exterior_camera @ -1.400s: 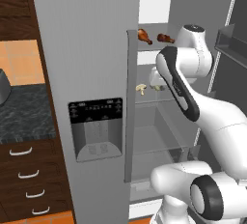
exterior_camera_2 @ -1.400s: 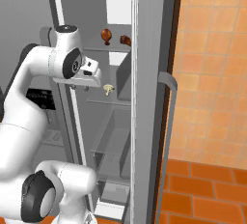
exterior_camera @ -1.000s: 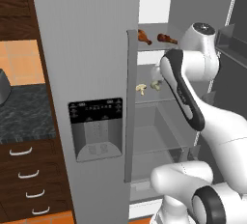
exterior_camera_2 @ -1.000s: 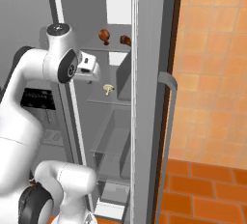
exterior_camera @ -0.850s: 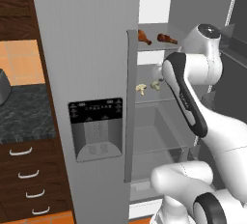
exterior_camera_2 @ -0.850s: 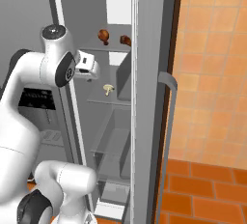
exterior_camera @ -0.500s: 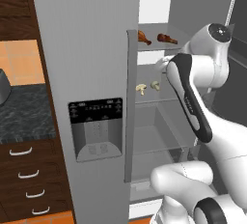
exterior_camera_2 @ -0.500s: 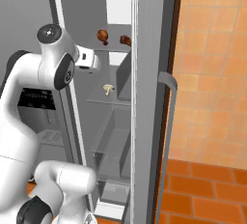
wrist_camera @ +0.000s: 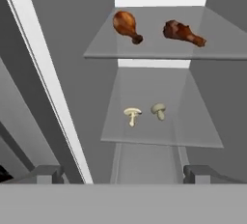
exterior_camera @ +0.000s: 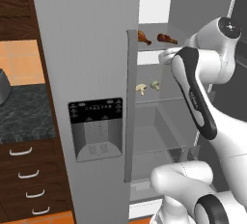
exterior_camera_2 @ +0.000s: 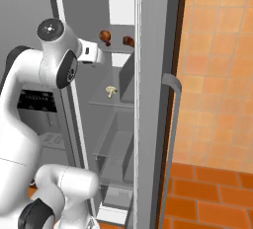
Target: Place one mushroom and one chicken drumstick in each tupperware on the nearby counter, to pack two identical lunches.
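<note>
Nothing is packed yet, as far as I can judge. I face the open fridge (exterior_camera: pixel 91 73) with my fingers (wrist_camera: pixel 123 174) spread wide and holding nothing.

In my hand view both drumsticks sit on the upper shelf (wrist_camera: pixel 96 49): the left drumstick (wrist_camera: pixel 126 25) at about 12 o'clock, the right drumstick (wrist_camera: pixel 182 32) at about 1 o'clock. On the lower shelf (wrist_camera: pixel 193 121) the left mushroom (wrist_camera: pixel 132 115) and the right mushroom (wrist_camera: pixel 158 110) stand just beside each other, near centre.

The counter (exterior_camera: pixel 21 114) lies at 9 o'clock in the left base view, right beside the fridge. I cannot make out any tupperware there.

So all four pieces remain to be fetched: I judge that I am at the first pick, with every carry and placement left.
</note>
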